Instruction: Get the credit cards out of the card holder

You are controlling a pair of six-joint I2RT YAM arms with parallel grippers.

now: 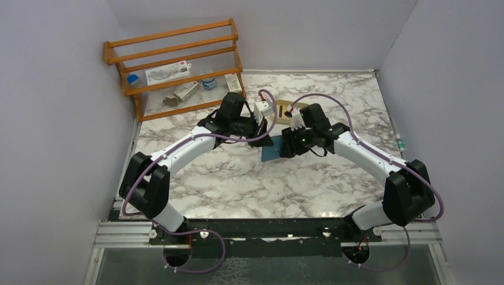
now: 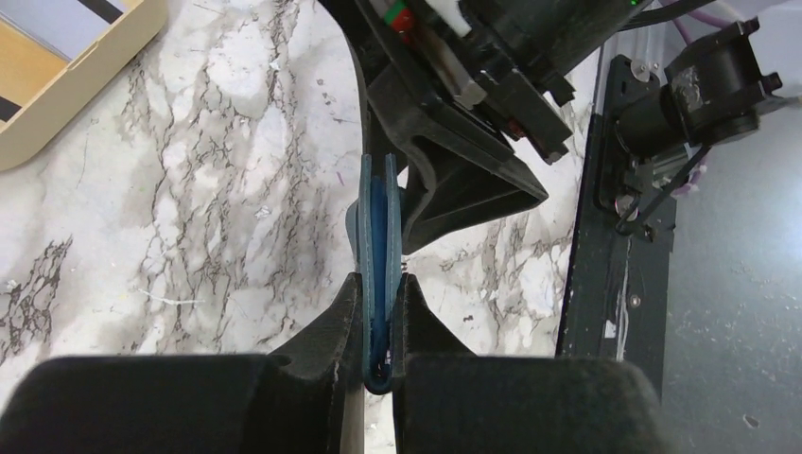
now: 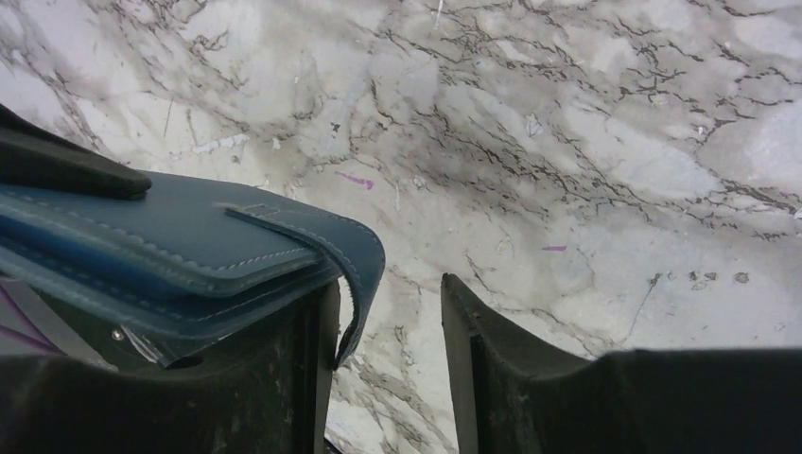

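Though folded, holder (image 2: 377,248) between left fingers (image 2: 327,333)

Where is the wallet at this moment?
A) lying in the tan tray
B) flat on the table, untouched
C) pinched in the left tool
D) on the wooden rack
C: the left wrist view shows the wallet edge-on, clamped between the fingers of the left tool.
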